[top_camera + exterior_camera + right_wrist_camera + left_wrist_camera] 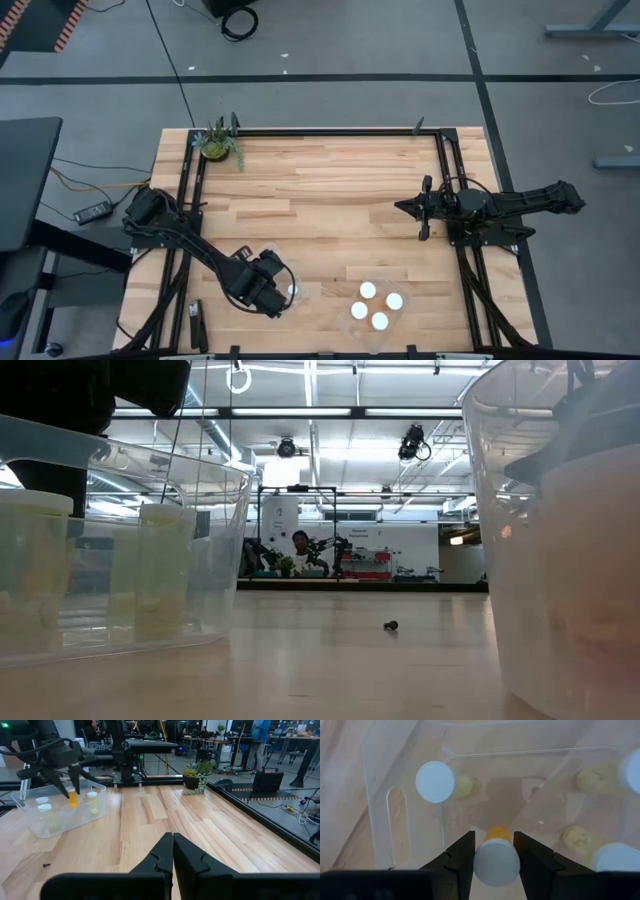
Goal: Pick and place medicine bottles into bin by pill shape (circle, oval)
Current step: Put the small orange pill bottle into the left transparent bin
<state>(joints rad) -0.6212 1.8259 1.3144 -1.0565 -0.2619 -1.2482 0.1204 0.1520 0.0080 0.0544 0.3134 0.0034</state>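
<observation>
My left gripper [268, 292] is at the table's near left, over a clear tub [400, 820], shut on a small amber bottle with a white cap [496, 862]. The right wrist view shows this bottle [73, 799] upright, down between the tub's walls [97, 805]. Three more white-capped bottles stand in that tub [435, 781] [631, 770] [617, 859]. A second clear tub [352, 325] to its right holds four white-capped bottles [380, 305]. My right gripper [421, 207] is shut and empty at the table's right, above the wood. My left gripper pinches the bottle at its cap end [496, 851] between its two fingers [462, 857], one on each side. The fingers come from above, pointing down. The bottle hangs upright below them inside the tub; whether its base touches the tub's floor I cannot tell.
A green potted plant [217, 145] stands at the far left corner. A black frame rail [330, 131] runs along the table's far edge and down both sides. A small dark screw [46, 865] lies on the wood. Bare wood [330, 200] spans the middle.
</observation>
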